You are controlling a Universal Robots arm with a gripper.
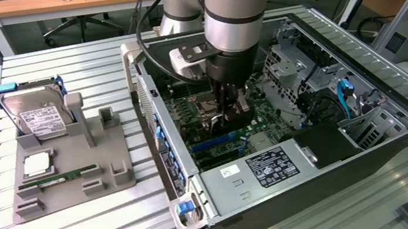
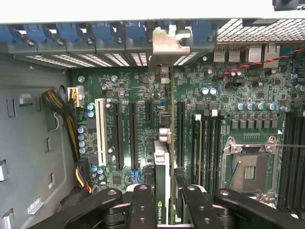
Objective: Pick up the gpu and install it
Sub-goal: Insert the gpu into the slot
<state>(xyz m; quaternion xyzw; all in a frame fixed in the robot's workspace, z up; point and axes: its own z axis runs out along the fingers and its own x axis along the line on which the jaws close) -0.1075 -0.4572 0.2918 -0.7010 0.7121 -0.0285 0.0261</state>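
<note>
The gpu [image 2: 162, 164] is a thin dark card that stands on edge, seen along its top edge, with my gripper [image 2: 164, 210] shut on it. A black finger [image 2: 143, 205] presses each face. Its silver bracket [image 2: 169, 45] sits against the rear slot openings of the case. The card is lined up with the black expansion slots [image 2: 117, 136] of the green motherboard [image 2: 128, 90]. In the exterior view the gripper [image 1: 227, 108] reaches down into the open computer case [image 1: 290, 165], holding the gpu [image 1: 230, 123] low over the board. I cannot tell whether the card's edge is in a slot.
A grey fixture [image 1: 76, 161] on the exterior view's left carries a silver hard drive [image 1: 38, 115], a processor chip [image 1: 37, 164] and a green memory stick [image 1: 58, 179]. An empty CPU socket [image 2: 250, 167] lies beside the card. The power supply [image 1: 270, 165] and drive cages [image 1: 300, 60] crowd the case.
</note>
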